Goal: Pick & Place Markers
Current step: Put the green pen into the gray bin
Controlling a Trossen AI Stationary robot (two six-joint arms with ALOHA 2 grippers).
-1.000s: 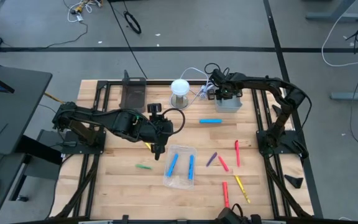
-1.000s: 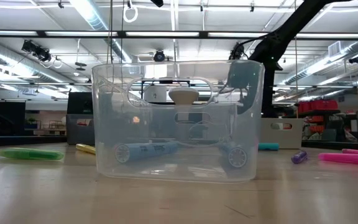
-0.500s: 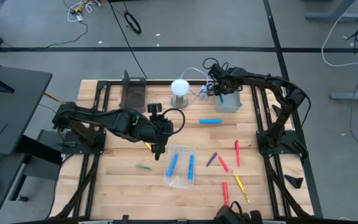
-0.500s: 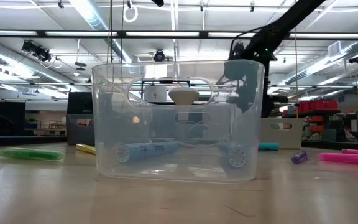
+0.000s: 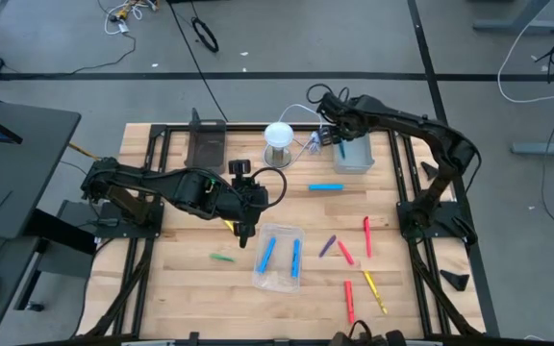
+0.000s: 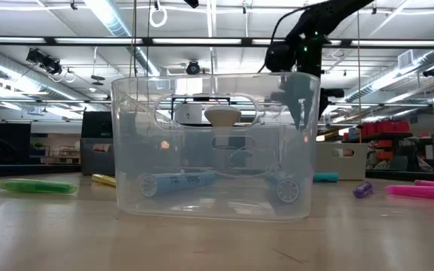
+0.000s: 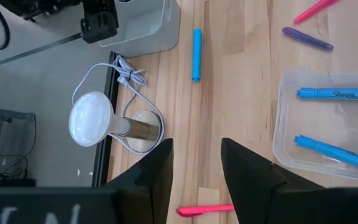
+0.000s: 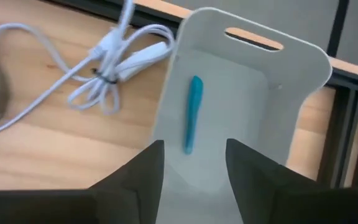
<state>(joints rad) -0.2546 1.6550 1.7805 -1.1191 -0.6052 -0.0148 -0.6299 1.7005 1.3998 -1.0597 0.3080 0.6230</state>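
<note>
Your markers were slim plastic sticks, most of them loose on the pale wooden slat table (image 5: pixel 190 279). Take the clear tray (image 5: pixel 279 257) as your landmark: a thin-walled, glossy, round-cornered tub near the table's middle. Two blue markers (image 5: pixel 266 252) lay inside it, side by side; the left wrist view showed printed lettering on one. A green marker (image 5: pixel 222 258) lay on the wood just to the tray's left. To its right a purple marker (image 5: pixel 327 246) and a pink marker (image 5: pixel 344 252) sat close together, with a red marker (image 5: pixel 366 235) farther right. A red one (image 5: pixel 348 298) and a yellow one (image 5: pixel 374 291) lay toward the front right. A light blue marker (image 5: pixel 325 186) lay alone behind the tray, toward the grey bin (image 5: pixel 358 158).

That bin was matte and opaque, with a slotted handle cut in one wall; a teal marker (image 8: pixel 192 112) lay on its floor.

Your right gripper (image 5: pixel 338 130) hovered over the bin's left rim, fingers parted and empty. Your left gripper (image 5: pixel 243 231) hung just off the tray's back left corner, fingers also spread, holding nothing; a yellow marker (image 5: pixel 227 225) peeked out beside it, mostly hidden by the arm.

Behind the tray stood a small round white lamp (image 5: pixel 278 135) on a metal base, its white cable (image 8: pixel 98 59) looping toward the bin. A flat black tray (image 5: pixel 206 146) sat at the back left.
</note>
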